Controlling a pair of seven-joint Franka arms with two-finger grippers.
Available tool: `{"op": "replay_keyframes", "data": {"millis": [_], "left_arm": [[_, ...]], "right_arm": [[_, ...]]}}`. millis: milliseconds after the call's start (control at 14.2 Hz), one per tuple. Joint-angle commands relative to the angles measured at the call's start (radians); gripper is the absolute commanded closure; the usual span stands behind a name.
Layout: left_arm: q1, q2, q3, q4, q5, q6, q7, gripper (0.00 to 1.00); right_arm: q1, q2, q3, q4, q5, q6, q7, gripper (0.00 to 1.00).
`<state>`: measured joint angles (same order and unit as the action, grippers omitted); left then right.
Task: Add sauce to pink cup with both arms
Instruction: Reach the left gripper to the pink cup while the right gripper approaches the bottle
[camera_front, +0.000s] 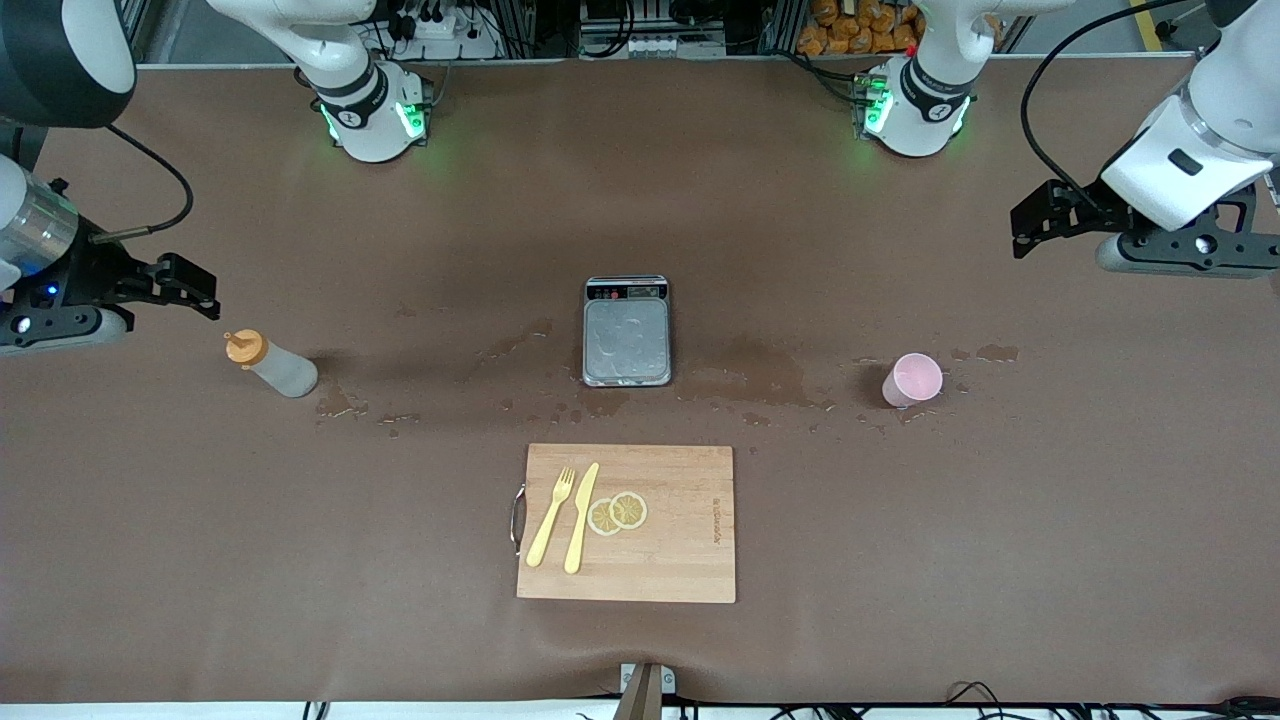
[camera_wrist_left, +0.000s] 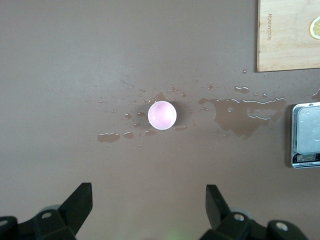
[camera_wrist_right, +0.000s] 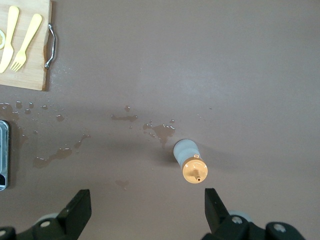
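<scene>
The right gripper hung spread wide over the brown table by the soft grey bottle with its orange cap. The shiny square scale sat mid-table. The round pink cup stood among wet spots under the spread left gripper.

The pink cup stands upright on the brown surface, seen from straight above, its mouth open and nothing visible inside. Wet patches and small drops lie around it, the largest between the cup and the scale. A corner of the wooden board shows with a lemon slice on it. The left gripper hangs over the surface near the cup, its black fingers spread wide apart and holding nothing.
</scene>
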<state>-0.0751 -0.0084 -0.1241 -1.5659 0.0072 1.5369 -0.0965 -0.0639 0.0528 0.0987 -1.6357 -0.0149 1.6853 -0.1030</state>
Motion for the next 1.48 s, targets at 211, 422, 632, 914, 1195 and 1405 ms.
{"op": "replay_keyframes", "data": {"millis": [211,422,632,914,1195,1405], "left_arm": [[0.008,-0.012,-0.003,0.014,0.022,-0.038,0.055,0.0],[0.008,-0.001,-0.003,0.021,0.02,-0.037,0.043,0.0],[0.029,0.014,-0.005,0.021,0.008,-0.034,0.041,0.0],[0.037,0.076,-0.005,0.02,0.013,0.009,0.037,0.0],[0.052,0.123,-0.005,-0.026,0.014,0.006,0.032,0.0],[0.089,0.159,-0.006,-0.075,0.005,0.041,0.032,0.0]], "right_arm": [[-0.022,0.009,0.015,0.013,-0.008,-0.01,0.002,0.0],[-0.022,0.009,0.015,0.013,-0.008,-0.01,0.0,0.0],[-0.022,0.009,0.015,0.017,-0.008,-0.009,-0.004,0.0],[-0.024,0.01,0.013,0.019,-0.008,-0.007,-0.004,0.0],[-0.074,0.028,0.013,0.062,-0.002,-0.007,-0.001,0.0],[-0.148,0.058,0.015,0.062,0.007,-0.009,-0.001,0.0]]}}
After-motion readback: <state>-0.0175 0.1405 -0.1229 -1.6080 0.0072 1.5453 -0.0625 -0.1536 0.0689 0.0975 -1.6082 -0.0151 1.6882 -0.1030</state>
